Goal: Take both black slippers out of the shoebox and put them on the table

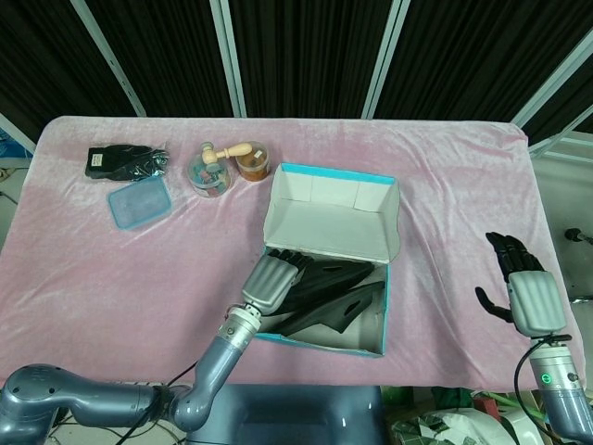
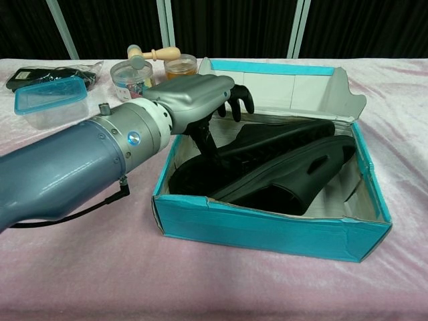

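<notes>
Pink velvety cloth; left hand spread over ribbed rubber slippers in teal cardboard shoebox.

We see both black slippers lying overlapped, tilted inside the open teal shoebox at center frame.
</notes>
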Available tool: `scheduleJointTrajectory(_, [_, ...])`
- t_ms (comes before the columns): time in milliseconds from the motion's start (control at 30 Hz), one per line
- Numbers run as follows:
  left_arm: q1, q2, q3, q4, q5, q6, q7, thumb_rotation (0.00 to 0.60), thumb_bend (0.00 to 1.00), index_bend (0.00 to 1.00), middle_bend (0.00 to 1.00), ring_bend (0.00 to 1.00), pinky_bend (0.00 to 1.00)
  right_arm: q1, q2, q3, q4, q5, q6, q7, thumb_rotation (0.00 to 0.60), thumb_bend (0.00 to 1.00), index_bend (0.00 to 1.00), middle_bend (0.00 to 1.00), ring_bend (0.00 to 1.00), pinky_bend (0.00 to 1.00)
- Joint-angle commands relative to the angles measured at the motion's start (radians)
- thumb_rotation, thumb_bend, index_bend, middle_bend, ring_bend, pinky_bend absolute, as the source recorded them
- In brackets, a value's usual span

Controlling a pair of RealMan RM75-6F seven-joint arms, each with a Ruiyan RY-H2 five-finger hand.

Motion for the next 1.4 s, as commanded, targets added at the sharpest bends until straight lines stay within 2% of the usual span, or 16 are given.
scheduleJointTrajectory(33, [-0.022, -0.034, -0.009, 0.038, -0.013, 0.001, -0.008, 0.600, 0.00, 0.25, 0.29, 0.26, 0.34, -0.003, 0.001, 0.000, -0.001, 0.000, 0.001, 0.001, 0.600, 0.25, 0.05, 0.09, 0.09, 0.25])
scheduleJointTrajectory(267, [-0.064, -0.102, -0.026, 0.113, -0.026, 0.000, -0.015, 0.600, 0.00, 0.23, 0.30, 0.26, 0.36, -0.004, 0.002, 0.000, -0.003, -0.002, -0.003, 0.000, 0.600, 0.25, 0.05, 0.09, 0.09, 0.25])
scheduleJointTrajectory(367, [-0.076, -0.131, -0.023, 0.154, 0.004, 0.003, -0.045, 0.600, 0.02, 0.27, 0.36, 0.32, 0.43, -0.005, 0.003, 0.001, -0.005, -0.002, -0.004, -0.001, 0.600, 0.25, 0.05, 0.09, 0.09, 0.25])
scheduleJointTrajectory(533, [-0.077, -0.159, -0.010, 0.212, 0.068, 0.023, -0.106, 0.600, 0.14, 0.40, 0.52, 0.48, 0.59, -0.008, 0.005, 0.001, -0.007, -0.003, -0.004, -0.001, 0.600, 0.25, 0.05, 0.09, 0.09, 0.25])
scheduleJointTrajectory(700, [-0.057, -0.155, -0.010, 0.239, 0.119, 0.037, -0.202, 0.600, 0.18, 0.45, 0.58, 0.53, 0.63, -0.010, 0.004, 0.002, -0.006, -0.002, -0.005, 0.002, 0.600, 0.25, 0.05, 0.09, 0.09, 0.25])
scheduleJointTrajectory(1000, [-0.018, -0.088, -0.004, 0.192, 0.188, 0.056, -0.304, 0.600, 0.21, 0.46, 0.58, 0.53, 0.63, -0.003, 0.000, 0.005, -0.001, 0.000, -0.021, -0.003, 0.600, 0.25, 0.05, 0.09, 0.09, 0.25])
scheduleJointTrajectory(1400, [0.061, -0.007, -0.029, 0.074, 0.275, 0.108, -0.571, 0.600, 0.21, 0.47, 0.59, 0.53, 0.63, 0.004, -0.004, 0.009, -0.003, 0.006, -0.034, -0.011, 0.600, 0.25, 0.05, 0.09, 0.09, 0.25])
